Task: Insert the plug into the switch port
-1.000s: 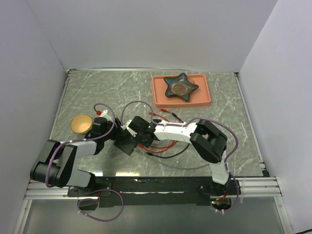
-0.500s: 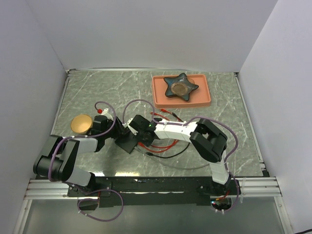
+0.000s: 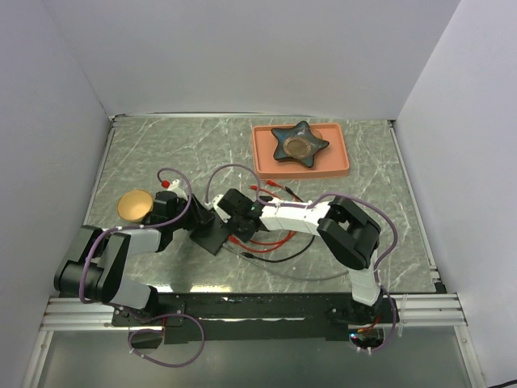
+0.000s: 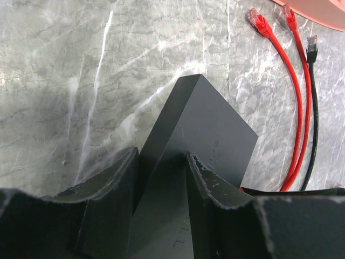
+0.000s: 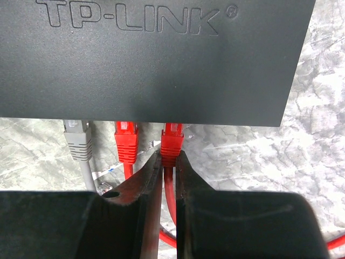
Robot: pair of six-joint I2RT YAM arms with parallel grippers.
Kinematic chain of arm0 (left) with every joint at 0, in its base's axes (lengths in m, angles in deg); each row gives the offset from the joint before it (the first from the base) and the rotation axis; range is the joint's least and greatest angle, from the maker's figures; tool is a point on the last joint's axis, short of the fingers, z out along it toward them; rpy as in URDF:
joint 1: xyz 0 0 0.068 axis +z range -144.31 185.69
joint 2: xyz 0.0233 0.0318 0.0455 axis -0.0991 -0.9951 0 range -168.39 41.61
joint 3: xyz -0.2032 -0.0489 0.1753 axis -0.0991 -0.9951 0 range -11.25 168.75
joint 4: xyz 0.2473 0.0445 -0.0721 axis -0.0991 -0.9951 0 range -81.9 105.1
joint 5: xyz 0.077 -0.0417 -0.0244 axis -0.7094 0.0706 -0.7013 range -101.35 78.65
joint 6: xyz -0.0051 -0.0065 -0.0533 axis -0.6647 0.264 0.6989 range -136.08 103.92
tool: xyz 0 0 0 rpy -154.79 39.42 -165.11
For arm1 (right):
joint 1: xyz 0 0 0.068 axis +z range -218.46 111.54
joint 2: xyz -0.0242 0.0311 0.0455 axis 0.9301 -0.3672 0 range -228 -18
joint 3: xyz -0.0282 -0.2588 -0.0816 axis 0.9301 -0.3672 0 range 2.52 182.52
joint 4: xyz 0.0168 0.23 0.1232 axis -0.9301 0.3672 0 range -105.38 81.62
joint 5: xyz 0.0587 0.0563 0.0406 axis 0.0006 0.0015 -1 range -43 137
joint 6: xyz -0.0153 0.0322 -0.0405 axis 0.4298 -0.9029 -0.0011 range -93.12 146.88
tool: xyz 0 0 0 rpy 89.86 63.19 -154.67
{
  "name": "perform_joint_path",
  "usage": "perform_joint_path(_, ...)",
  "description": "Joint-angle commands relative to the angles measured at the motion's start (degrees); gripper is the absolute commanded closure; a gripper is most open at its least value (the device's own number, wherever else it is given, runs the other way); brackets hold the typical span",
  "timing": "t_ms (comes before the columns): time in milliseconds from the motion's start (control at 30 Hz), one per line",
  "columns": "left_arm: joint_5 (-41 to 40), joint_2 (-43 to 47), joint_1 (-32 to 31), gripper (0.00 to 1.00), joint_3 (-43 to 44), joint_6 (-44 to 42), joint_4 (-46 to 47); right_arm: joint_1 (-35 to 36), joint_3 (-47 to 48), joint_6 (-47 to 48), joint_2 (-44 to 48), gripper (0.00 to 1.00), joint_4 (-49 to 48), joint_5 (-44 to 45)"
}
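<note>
The switch [image 3: 208, 230] is a flat matte-black box marked TP-LINK [image 5: 156, 59], lying mid-table. My left gripper [image 4: 161, 162] is shut on one end of the switch [image 4: 205, 124] and holds it. My right gripper [image 5: 168, 159] is shut on a red plug [image 5: 172, 141] at the switch's socket edge; the plug's tip goes under that edge. Beside it a second red plug [image 5: 126, 141] and a grey plug [image 5: 78, 140] sit in the same row of sockets. In the top view my right gripper [image 3: 234, 218] is against the switch's right side and my left gripper [image 3: 194, 217] is at its left.
Loose red and black cables [image 4: 299, 108] with free plugs lie right of the switch. A salmon tray [image 3: 343, 166] with a dark star-shaped dish [image 3: 299, 144] stands at the back. A small gold bowl [image 3: 135, 206] sits by the left arm. Grey walls enclose the table.
My right gripper has shifted very slightly to the right, with the red plug. The left arm has drawn in slightly. The switch stays where it was.
</note>
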Motion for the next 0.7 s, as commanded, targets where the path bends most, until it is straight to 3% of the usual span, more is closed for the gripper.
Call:
perform_joint_path(0, 26.2, -1.6, -4.8, 0.65, -1.7, 6.1, -6.1, 1.4, 2.2, -1.1, -0.5, 1.0, -41.5, -8.9)
perform_joint_path(367, 23.2, 0.2, -5.5, 0.61, -0.5, 5.2, -9.9, 1.3, 4.0, -2.0, -1.8, 1.0, -37.1, -6.9)
perform_joint_path(533, 17.5, 5.0, -4.6, 0.47, 0.3, 5.3, -13.8, 1.3, 4.1, -2.4, -1.6, 1.0, -30.1, -3.9)
perform_joint_path(567, 15.9, 5.9, -4.3, 0.43, -0.1, 5.7, -14.0, 1.3, 4.2, -2.8, -1.6, 0.91, -28.8, -3.0)
perform_joint_path(667, 10.9, 8.8, -2.9, 0.29, 0.0, 5.8, -16.2, 1.4, 4.0, -2.9, -1.1, 0.86, -25.0, -4.5)
